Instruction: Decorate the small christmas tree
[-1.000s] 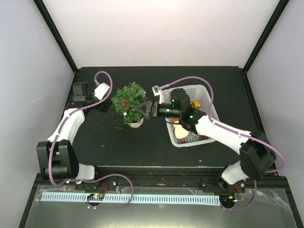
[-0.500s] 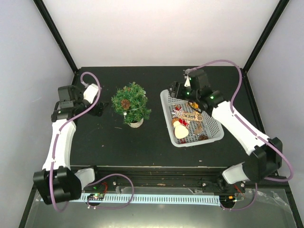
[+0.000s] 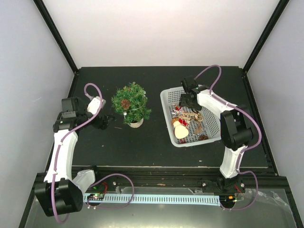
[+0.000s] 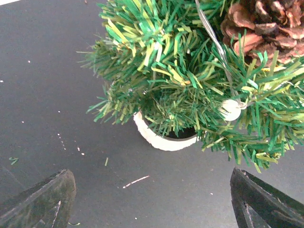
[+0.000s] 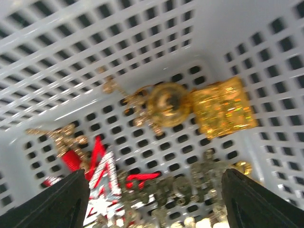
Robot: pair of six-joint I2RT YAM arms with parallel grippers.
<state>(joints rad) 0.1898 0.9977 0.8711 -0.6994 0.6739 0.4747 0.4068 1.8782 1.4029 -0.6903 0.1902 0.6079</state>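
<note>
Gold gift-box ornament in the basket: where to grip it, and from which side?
Come straight down from above and pinch the gold gift-box ornament across the two flat sides that face away from the gold bauble. It lies flat on the white basket floor, with the bauble crowding one side.

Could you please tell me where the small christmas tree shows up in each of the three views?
Top external: the small christmas tree stands left of centre, to the left of the white basket.
Left wrist: it fills the upper right, seen close up.
Right wrist: not in it; only the basket's inside shows.
Shared landmark: the pine cone on the tree, in the top and left wrist views.
</note>
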